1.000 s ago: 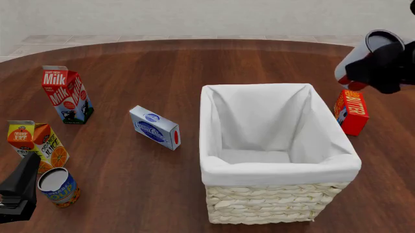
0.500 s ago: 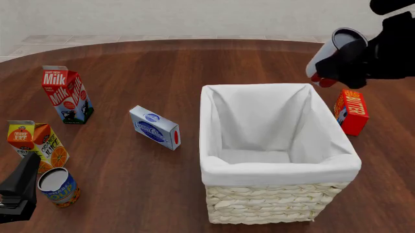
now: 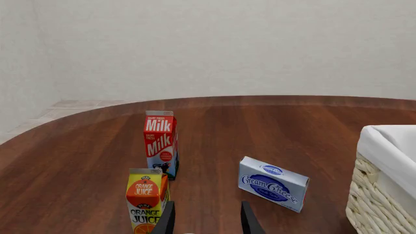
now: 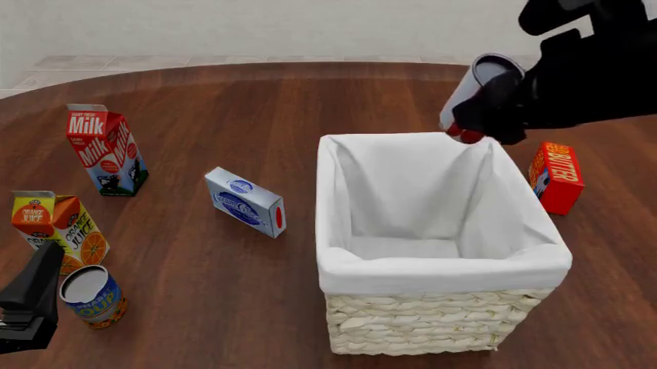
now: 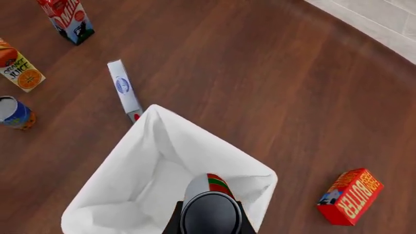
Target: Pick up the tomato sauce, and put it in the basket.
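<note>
The right hand (image 4: 491,108) is clamping the tomato sauce (image 4: 475,91), a can with a red label and grey top, and is holding it tilted in the air above the far right corner of the basket (image 4: 436,323); the right wrist view is showing the can directly over the white cloth lining. The left hand (image 3: 206,222) is hanging low at the near left of the surface (image 4: 257,100) with its fingers apart and holding nothing. Legible labels: a "Milk" carton (image 4: 106,149), an "Orange Juice" carton (image 4: 60,229), a "Cream Cheese" box (image 4: 245,202) and a red "Butter" box (image 4: 556,177). A blue-and-yellow can (image 4: 92,296) is standing beside the juice carton.
</note>
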